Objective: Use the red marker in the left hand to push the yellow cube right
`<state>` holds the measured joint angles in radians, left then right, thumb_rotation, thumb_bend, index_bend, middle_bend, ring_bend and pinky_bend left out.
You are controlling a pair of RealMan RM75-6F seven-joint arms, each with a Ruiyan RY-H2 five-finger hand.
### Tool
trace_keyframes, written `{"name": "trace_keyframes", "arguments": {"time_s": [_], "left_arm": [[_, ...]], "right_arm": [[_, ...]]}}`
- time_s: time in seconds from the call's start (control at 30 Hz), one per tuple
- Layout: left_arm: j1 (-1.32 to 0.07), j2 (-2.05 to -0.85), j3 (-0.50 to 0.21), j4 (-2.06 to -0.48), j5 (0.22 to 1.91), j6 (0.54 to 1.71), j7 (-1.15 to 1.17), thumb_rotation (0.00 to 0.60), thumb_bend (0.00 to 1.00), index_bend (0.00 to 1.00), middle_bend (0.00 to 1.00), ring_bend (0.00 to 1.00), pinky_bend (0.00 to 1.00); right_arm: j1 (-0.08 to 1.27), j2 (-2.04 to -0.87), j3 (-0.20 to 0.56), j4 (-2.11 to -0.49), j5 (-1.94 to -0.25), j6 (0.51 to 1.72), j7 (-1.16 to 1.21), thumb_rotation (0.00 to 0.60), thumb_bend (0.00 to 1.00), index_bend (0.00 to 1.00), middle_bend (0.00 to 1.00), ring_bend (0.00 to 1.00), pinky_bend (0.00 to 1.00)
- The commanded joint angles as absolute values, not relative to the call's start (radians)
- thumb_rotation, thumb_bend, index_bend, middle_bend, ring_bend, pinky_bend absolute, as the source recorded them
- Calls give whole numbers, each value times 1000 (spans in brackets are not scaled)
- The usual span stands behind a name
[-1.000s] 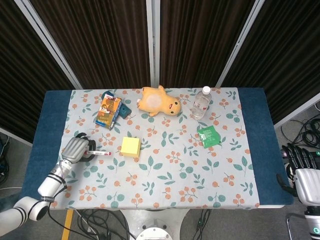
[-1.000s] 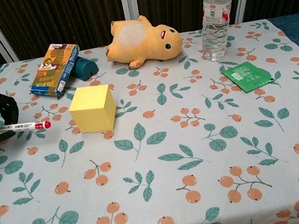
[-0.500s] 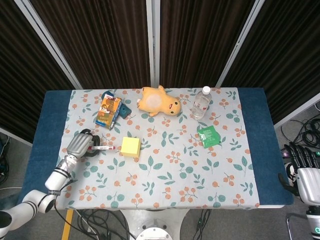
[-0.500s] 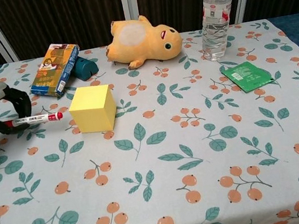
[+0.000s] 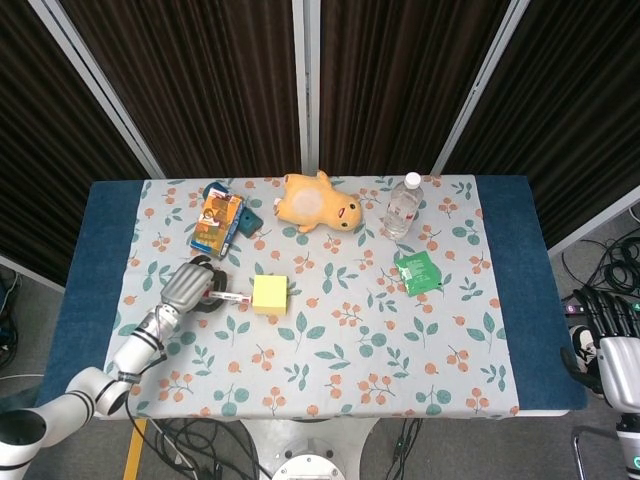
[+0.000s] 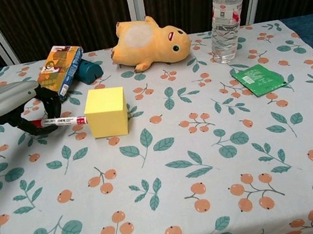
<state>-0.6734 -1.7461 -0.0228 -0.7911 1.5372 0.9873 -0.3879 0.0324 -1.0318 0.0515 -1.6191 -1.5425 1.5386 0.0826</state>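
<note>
A yellow cube (image 5: 270,294) (image 6: 106,111) sits on the floral tablecloth, left of the middle. My left hand (image 5: 189,286) (image 6: 17,106) grips a red marker (image 5: 230,296) (image 6: 59,121) that lies level and points right. The marker's red tip touches the cube's left face. My right hand (image 5: 612,335) hangs off the table's right edge, holding nothing, fingers straight and close together; only the head view shows it.
Behind the cube lie a snack box (image 5: 218,223) (image 6: 57,71) with a dark teal object (image 6: 88,72) beside it, and an orange plush toy (image 5: 318,203) (image 6: 148,43). A water bottle (image 5: 402,207) (image 6: 224,13) and a green packet (image 5: 418,271) (image 6: 257,80) are to the right.
My left hand has moved right with the marker, whose tip has reached the cube's left face. The cube has slid a little to the right. The right hand stays still.
</note>
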Motion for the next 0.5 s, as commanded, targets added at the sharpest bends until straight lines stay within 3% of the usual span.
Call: {"name": "trace_keyframes", "arguments": {"time_s": [0.03, 0.5], "left_arm": [[-682, -1747, -25, -801, 1540, 985, -378, 600, 444, 706, 678, 443, 215], [-746, -1750, -73, -905, 1468, 874, -265, 600, 444, 706, 678, 443, 216]], "right_arm": [[32, -1032, 52, -1618, -1542, 1539, 83, 600, 251, 0, 43, 0, 0], [26, -1033, 50, -1608, -1539, 1542, 94, 600, 249, 0, 44, 0, 0]]}}
